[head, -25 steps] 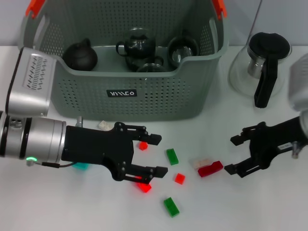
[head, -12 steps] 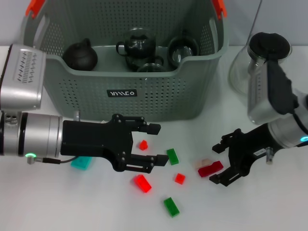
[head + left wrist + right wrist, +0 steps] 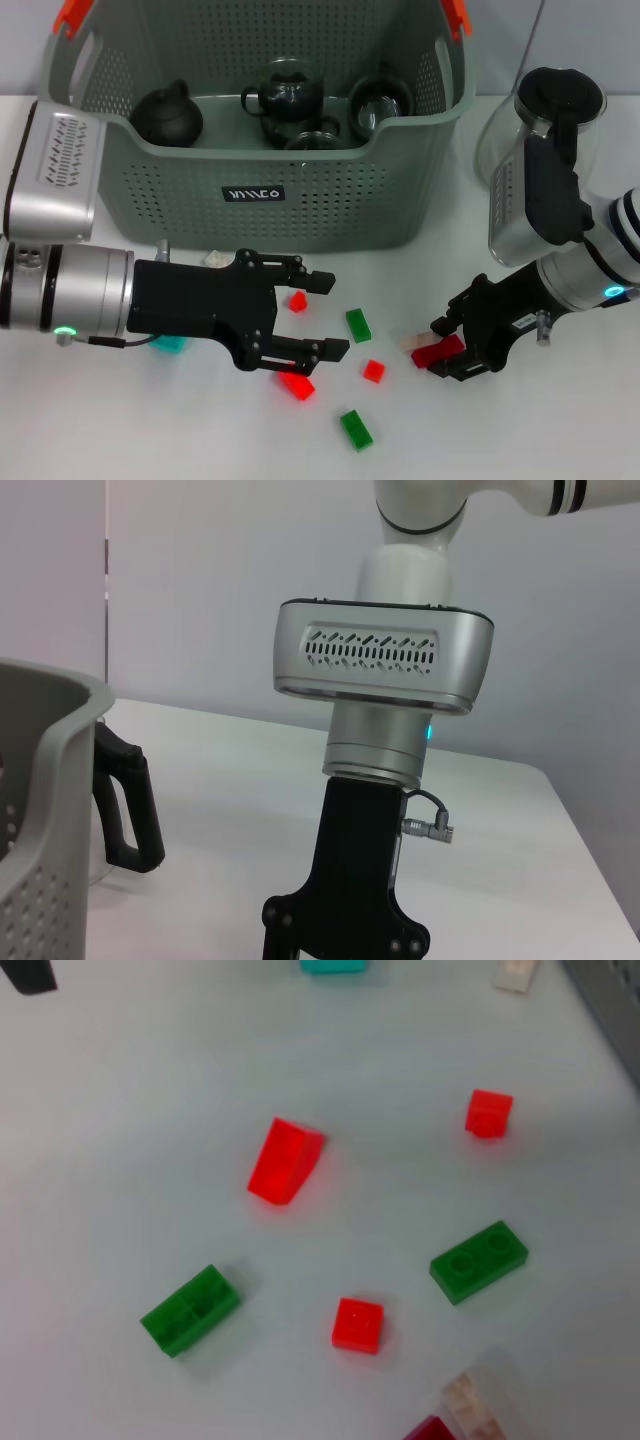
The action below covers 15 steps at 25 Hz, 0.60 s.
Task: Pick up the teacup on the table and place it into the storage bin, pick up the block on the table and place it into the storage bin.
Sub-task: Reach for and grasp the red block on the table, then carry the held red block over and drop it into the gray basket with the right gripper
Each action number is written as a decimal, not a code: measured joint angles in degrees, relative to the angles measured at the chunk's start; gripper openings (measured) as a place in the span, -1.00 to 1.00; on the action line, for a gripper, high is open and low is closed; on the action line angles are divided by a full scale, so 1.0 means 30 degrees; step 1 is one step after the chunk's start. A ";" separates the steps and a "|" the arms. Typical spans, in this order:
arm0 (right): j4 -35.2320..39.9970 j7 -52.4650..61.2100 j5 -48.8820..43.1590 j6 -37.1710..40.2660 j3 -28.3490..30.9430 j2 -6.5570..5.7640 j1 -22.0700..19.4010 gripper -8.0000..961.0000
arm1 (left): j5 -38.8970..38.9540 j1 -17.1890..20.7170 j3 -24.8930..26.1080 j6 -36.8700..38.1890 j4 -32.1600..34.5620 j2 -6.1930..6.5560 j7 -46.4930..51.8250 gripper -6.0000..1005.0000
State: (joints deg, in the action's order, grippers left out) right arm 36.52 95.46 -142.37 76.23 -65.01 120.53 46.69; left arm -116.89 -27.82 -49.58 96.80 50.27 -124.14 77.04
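The large grey perforated plastic storage bin [image 3: 270, 190] stands at the back of the white table [image 3: 560, 430] and already holds dark teaware; no teacup is visible on the table itself. Loose blocks lie scattered in front of the bin.

The left tool [image 3: 322, 318] hovers low over the table with its fingers apart. A small red cube block [image 3: 297, 301] lies between them, and a red wedge-shaped block [image 3: 297, 386] sits just below the lower finger. The left tool holds nothing.

The right tool [image 3: 453, 342] is down at the table with its fingers apart on either side of a dark red flat block [image 3: 436, 353]. Whether the fingers touch the block cannot be told. A pale translucent block [image 3: 414, 339] lies touching or just beside the red one.

Judged step: block pick-up, with the right tool positioned to close.

Risks noted:
- The pale block so near the dark red one may be caught or pushed when the fingers close, giving a skewed or double grip.
- The flat block offers little height, so a shallow grip could let it slip out on the lift.
- A clear glass carafe with black handle [image 3: 545, 140] stands beside the right arm and may be struck on the swing toward the bin.
- Both tools work the same patch of table, so a crossing path could cause contact
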 joint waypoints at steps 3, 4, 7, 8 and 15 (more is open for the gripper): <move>0.0100 0.0348 -0.0044 -0.0075 -0.0289 -0.0012 0.0007 0.24 | -0.0003 0.0001 0.0052 0.0000 0.0001 -0.0011 -0.0013 0.50; 0.0112 0.0435 -0.0071 -0.0100 -0.0398 -0.0019 0.0009 0.18 | 0.0001 0.0001 0.0059 -0.0001 0.0000 -0.0012 -0.0014 0.50; 0.0152 0.0675 -0.0105 -0.0119 -0.0872 -0.0053 0.0017 -0.02 | 0.0021 -0.0001 0.0073 0.0002 0.0001 -0.0016 -0.0015 0.50; 0.0152 0.0675 -0.0105 -0.0119 -0.0872 -0.0053 0.0017 -0.09 | 0.0029 -0.0003 0.0084 0.0001 0.0000 -0.0016 -0.0016 0.50; 0.0600 0.0957 -0.0151 -0.0013 -0.1440 -0.0107 -0.0108 -0.47 | 0.0060 -0.0014 0.0152 -0.0077 0.0001 -0.0017 -0.0004 0.50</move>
State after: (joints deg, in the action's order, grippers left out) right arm 38.32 98.33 -142.82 76.19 -69.33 120.21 46.37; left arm -116.71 -27.86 -49.12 96.57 50.27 -124.19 77.03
